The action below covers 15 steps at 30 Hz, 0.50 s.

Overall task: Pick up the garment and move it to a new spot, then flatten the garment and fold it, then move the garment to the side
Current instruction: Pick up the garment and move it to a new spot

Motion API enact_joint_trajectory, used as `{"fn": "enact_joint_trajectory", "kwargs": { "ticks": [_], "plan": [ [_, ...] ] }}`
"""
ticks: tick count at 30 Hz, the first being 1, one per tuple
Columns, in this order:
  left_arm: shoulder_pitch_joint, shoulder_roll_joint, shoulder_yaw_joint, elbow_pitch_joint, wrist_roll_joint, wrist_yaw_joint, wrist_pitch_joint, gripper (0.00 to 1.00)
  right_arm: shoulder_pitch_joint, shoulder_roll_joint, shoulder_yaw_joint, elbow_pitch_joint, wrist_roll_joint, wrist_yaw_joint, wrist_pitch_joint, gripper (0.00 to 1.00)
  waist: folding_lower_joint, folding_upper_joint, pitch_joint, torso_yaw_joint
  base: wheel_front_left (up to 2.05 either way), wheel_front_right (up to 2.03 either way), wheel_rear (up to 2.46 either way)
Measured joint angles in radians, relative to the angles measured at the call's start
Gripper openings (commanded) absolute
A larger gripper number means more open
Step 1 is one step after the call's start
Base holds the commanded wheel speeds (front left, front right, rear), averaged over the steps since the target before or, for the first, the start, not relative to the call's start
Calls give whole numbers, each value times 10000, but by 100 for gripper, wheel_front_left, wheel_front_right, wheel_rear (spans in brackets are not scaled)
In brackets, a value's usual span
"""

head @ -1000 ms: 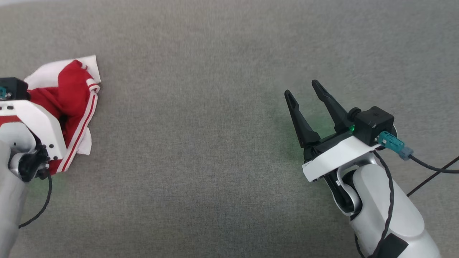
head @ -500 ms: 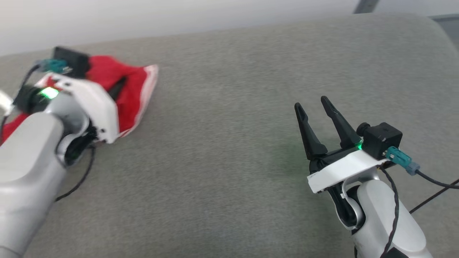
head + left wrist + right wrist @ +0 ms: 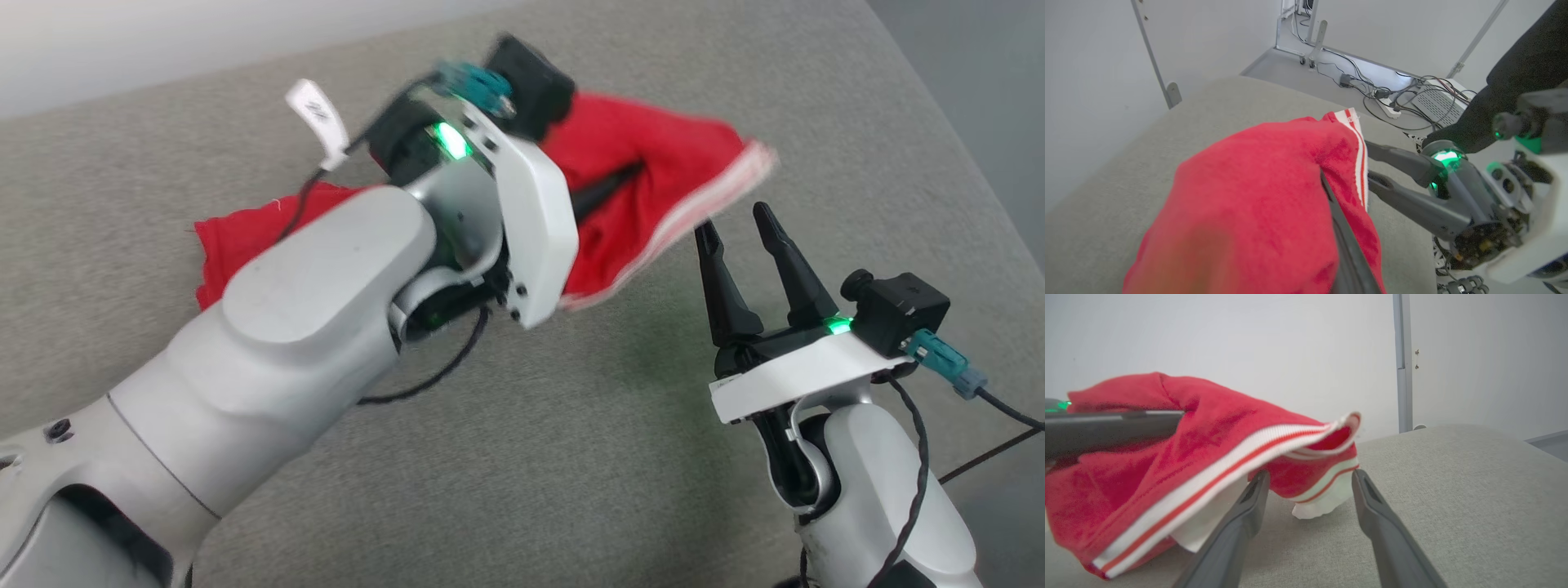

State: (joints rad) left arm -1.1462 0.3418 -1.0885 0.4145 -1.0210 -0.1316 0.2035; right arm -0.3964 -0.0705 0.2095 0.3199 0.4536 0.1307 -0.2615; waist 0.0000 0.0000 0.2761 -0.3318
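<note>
While L fingers (image 3: pixel 602 189) pinch garment (image 3: pixel 653 151), R fingers (image 3: pixel 720 287) spread.

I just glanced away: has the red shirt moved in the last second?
Yes. Held by the left gripper, the red shirt has travelled right across the grey cushion, toward its right edge and the open right gripper.

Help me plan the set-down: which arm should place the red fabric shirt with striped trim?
Left: left pincer is shut on the red striped-trim fabric shirt; right pincer stands open and empty.
</note>
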Motion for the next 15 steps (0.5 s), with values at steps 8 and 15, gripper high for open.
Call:
{"fn": "enact_joint_trajectory", "kwargs": {
  "ticks": [8,15],
  "plan": [
    [-162,1258,-1791,111,-1501,0,2029,0,-22,105,-115,-146,96,0,0,100,0,0,370,-558,0,0,0],
    [38,2226,-1914,453,-734,0,3747,0,29,151,-58,-182,251,0,0,100,0,0,494,-626,0,0,0]
  ]
}}
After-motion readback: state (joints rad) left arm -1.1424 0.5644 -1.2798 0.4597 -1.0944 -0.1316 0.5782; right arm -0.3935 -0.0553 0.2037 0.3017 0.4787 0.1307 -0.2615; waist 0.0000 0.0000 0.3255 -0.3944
